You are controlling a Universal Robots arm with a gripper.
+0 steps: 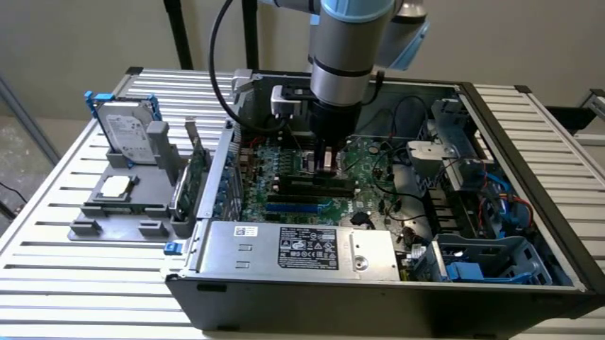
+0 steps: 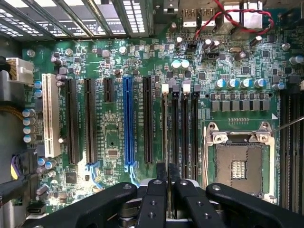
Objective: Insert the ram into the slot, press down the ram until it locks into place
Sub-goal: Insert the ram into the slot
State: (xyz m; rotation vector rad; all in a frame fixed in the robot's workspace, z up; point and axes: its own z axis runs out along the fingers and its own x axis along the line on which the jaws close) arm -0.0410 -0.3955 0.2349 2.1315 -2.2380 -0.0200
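Note:
My gripper point(image 1: 326, 161) reaches down into the open computer case point(image 1: 529, 212) over the green motherboard point(image 2: 109, 137). In the wrist view its two black fingers point(image 2: 156, 194) stand almost together, shut on the ram point(image 2: 165, 133). I see the ram edge-on, as a thin strip. It runs lengthwise over the outermost of several parallel black memory slots point(image 2: 185, 128), on the side toward the blue slot point(image 2: 127, 123). I cannot tell whether the ram is touching that slot. The memory slots point(image 1: 312, 185) lie just below the fingertips in the exterior view.
The bare CPU socket point(image 2: 237, 166) lies beside the memory slots, with red and black wires point(image 2: 223, 19) beyond them. On the exterior view's left, a grey fixture point(image 1: 118, 205) holds a hard drive point(image 1: 127, 134) and a green expansion card point(image 1: 194, 177). A silver power supply point(image 1: 302, 248) sits at the case front.

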